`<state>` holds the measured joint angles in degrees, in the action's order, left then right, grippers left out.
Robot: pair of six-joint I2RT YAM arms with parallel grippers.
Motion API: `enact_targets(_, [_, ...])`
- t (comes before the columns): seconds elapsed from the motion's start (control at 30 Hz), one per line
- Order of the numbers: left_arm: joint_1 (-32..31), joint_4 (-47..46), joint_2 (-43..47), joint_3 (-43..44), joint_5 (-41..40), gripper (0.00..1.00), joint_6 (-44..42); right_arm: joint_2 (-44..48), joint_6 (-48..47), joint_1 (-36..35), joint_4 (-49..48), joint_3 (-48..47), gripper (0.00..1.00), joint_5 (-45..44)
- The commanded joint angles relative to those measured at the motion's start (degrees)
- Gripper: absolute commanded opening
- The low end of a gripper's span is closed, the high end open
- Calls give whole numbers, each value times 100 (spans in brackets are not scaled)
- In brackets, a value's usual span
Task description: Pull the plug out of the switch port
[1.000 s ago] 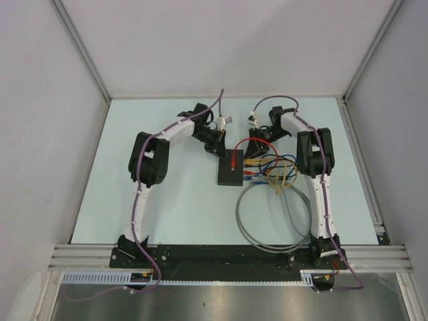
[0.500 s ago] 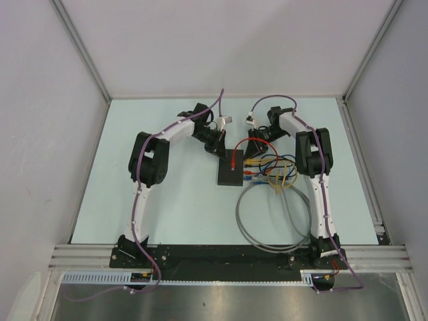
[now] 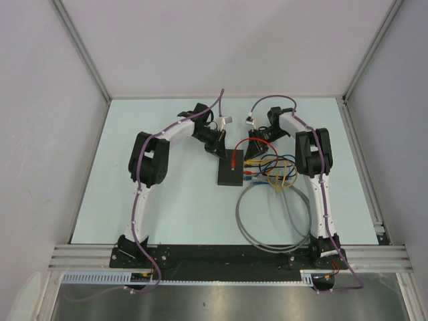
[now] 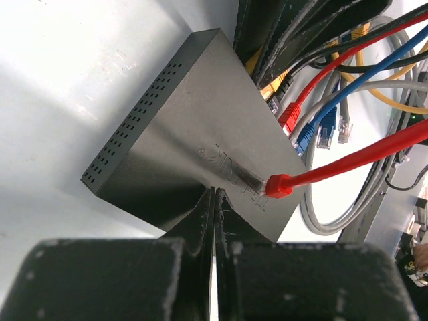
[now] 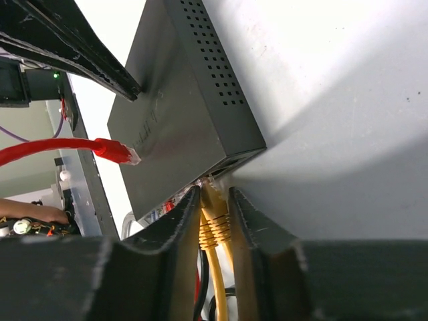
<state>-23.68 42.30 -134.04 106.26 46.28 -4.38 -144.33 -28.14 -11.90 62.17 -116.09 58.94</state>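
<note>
Sliding is the likely risk with the switch [image 3: 231,169], a light, rigid box, so the left gripper [image 4: 214,200], fully closed and empty, presses down on its top. Loose cables [image 3: 274,170] crowd the switch's socket edge (a red plug [image 4: 279,184] lies unplugged on its lid). At that edge the right gripper [image 5: 214,200] pinches the yellow plug [image 5: 215,224], which looks small, stiff and probably latch-held, best gripped by its boot.
</note>
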Motion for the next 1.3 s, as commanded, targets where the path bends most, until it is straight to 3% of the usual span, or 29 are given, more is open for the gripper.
enact_targets(0.0, [-31,-12,-246,-88,-1051,0,-265,-236,-227,-128,120,-63,25,-383])
enact_targets(0.33, [-49,-12,-254,-96,-1051,0,-300,-446,-789,-128,795,-536,10,-638])
enact_targets(0.53, [-66,-3,-246,-88,-1051,0,-318,-447,-947,-49,919,-669,9,-612])
enact_targets(0.7, [-66,-3,-263,-88,-1042,0,-318,-736,-1448,-5,1622,-950,8,-541])
enact_targets(1.27, [-128,23,-210,-114,-1121,0,-397,-710,-1211,-31,1376,-1144,8,-251])
